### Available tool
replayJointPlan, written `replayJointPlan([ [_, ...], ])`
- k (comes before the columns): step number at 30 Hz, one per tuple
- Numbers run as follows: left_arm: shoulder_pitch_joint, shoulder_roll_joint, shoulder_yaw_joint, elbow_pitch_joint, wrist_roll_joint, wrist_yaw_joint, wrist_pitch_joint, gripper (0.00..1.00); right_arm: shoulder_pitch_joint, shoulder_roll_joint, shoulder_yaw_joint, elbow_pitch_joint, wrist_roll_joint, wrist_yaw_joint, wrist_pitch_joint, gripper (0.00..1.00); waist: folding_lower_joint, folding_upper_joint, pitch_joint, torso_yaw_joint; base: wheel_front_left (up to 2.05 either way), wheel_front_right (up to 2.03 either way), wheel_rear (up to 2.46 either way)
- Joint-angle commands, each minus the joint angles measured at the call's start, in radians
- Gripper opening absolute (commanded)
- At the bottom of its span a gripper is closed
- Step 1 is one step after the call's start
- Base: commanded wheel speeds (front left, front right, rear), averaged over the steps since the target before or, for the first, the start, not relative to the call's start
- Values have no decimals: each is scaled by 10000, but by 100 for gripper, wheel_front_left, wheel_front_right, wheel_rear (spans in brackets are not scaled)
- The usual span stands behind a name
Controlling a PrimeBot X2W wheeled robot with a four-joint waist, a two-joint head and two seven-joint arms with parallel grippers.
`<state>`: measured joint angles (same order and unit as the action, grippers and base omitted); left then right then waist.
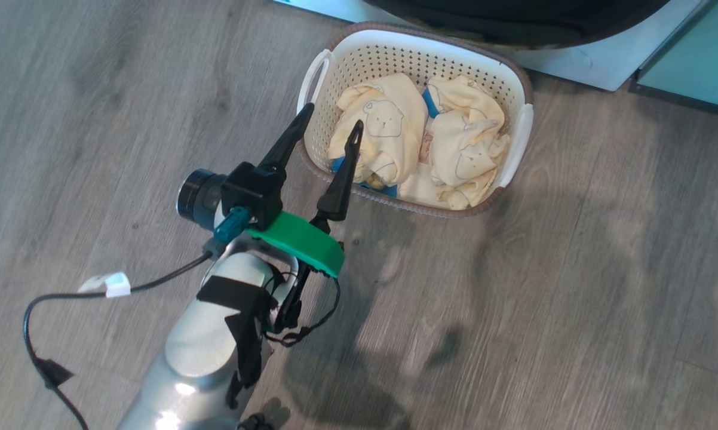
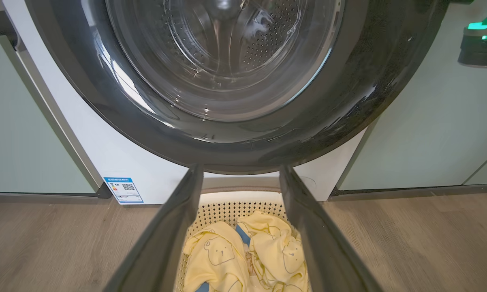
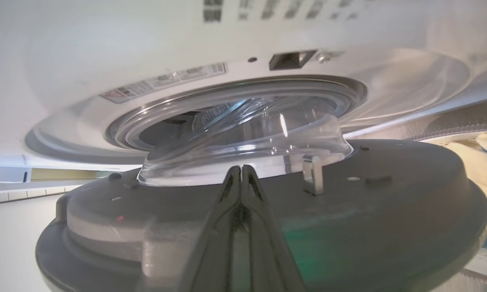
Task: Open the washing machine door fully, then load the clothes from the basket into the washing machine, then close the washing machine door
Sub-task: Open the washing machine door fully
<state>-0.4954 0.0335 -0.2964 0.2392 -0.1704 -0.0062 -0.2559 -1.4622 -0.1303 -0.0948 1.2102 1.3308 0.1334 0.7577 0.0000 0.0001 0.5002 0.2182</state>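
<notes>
The cream basket point(image 1: 517, 143) stands on the wood floor with pale yellow clothes point(image 1: 383, 128) piled inside. My left gripper point(image 1: 333, 116) hangs open over its left rim, nothing between the fingers. In the left wrist view the clothes point(image 2: 219, 255) and basket point(image 2: 223, 207) lie between my open fingers, below the black-rimmed washing machine door point(image 2: 349, 101). The white washing machine point(image 2: 118, 150) sits behind it. My right gripper point(image 3: 241, 168) is shut, its tips at the grey inner face of the door point(image 3: 349, 211), which stands partly open from the drum opening point(image 3: 166, 134).
Mint-green cabinet panels point(image 2: 24, 121) flank the machine on both sides. A blue-white sticker point(image 2: 124, 190) marks its lower left corner. The door rim point(image 1: 514, 24) overhangs the basket's far side. A cable point(image 1: 156, 280) trails from my left wrist.
</notes>
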Motion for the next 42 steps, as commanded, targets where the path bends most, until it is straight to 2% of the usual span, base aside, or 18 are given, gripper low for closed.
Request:
replayJointPlan([
  [1,-67,168,334,-280,71,27,-59,100,-78,347,72,-371,59,-27,127,0,0,-1,-25,-22,0,0,0],
  [22,549,168,475,93,229,-89,-59,100,2715,790,730,-2923,983,-27,1415,0,0,-1,-1051,-382,0,0,0],
  [26,692,168,433,178,218,-104,-59,100,3326,796,1260,-3381,1640,-27,1517,0,0,-1,-1341,-368,0,0,0],
  [42,1299,168,431,426,369,-251,-59,100,5331,800,3864,-4807,4012,-27,803,0,0,-1,-2393,-228,0,0,0],
])
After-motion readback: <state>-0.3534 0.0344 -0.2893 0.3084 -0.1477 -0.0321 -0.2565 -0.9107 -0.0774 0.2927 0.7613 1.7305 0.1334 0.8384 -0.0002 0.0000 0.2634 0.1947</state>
